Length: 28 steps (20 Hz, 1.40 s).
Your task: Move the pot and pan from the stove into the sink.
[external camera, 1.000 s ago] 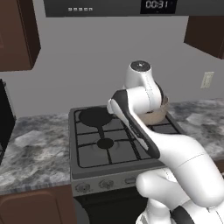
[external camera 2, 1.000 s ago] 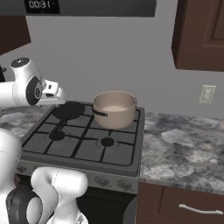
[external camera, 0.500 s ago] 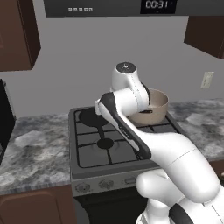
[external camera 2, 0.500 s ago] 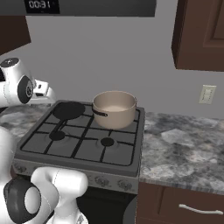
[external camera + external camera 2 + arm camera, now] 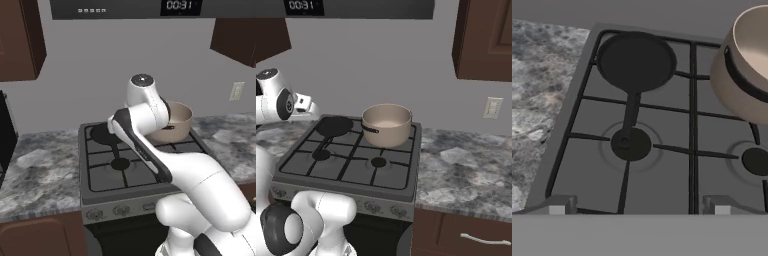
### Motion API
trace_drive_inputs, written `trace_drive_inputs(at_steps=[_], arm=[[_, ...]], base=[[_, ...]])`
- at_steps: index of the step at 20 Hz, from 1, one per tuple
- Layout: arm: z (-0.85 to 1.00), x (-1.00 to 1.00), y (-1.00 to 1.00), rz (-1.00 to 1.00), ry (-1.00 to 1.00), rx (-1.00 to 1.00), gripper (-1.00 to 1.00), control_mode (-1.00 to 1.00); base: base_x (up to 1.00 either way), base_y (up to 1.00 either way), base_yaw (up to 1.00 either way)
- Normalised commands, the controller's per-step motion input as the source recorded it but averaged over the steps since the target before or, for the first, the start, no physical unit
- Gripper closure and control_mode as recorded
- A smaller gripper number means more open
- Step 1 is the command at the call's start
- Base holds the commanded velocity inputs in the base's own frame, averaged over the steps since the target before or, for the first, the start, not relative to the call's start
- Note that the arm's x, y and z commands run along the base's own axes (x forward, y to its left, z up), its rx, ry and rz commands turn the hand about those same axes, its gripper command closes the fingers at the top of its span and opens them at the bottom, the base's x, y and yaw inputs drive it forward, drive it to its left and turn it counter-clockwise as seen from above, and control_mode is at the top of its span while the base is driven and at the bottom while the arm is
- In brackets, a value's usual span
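Your pincer [image 5: 637,209] stood released, tips wide apart at the bottom of the hand view, grasping nothing, hovering over the front edge of the stove [image 5: 662,170]. Next back, the pan [image 5: 636,61] sat on the burner at upper left of the hand view, handle running down toward centre frame. The pot [image 5: 387,123] sat on the rear right burner, centre of the right base view, at the far right edge in the hand view.

Risks, as a guess: the thin pan handle could slip out of wide tips if you closed off-centre; the arm could clip the pot, which stood just beside the pan.

Writing: the clock [image 5: 179,5] at the top of the left base view read 00:31. Nothing else legible.
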Motion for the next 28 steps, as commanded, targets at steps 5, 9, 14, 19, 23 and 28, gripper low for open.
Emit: trace_drive_inputs(at_steps=[5,9,14,19,23,28], arm=[[-0.4,-0.01,0.02,0.03,0.0,0.0,-1.0,-1.0],[-0.31,0.0,0.0,0.03,-0.01,0.0,-1.0,-1.0],[-0.25,0.01,0.0,0.02,-0.03,0.0,-1.0,-1.0],[-0.22,0.15,0.0,0.0,-0.02,0.0,-1.0,-1.0],[-0.22,0.22,0.01,0.0,0.0,0.0,-1.0,-1.0],[-0.25,0.27,0.07,0.0,0.0,0.0,-1.0,-1.0]], base=[[0.0,0.0,0.0],[0.0,0.0,0.0],[0.0,0.0,0.0],[0.0,0.0,0.0],[0.0,0.0,0.0],[0.0,0.0,0.0]])
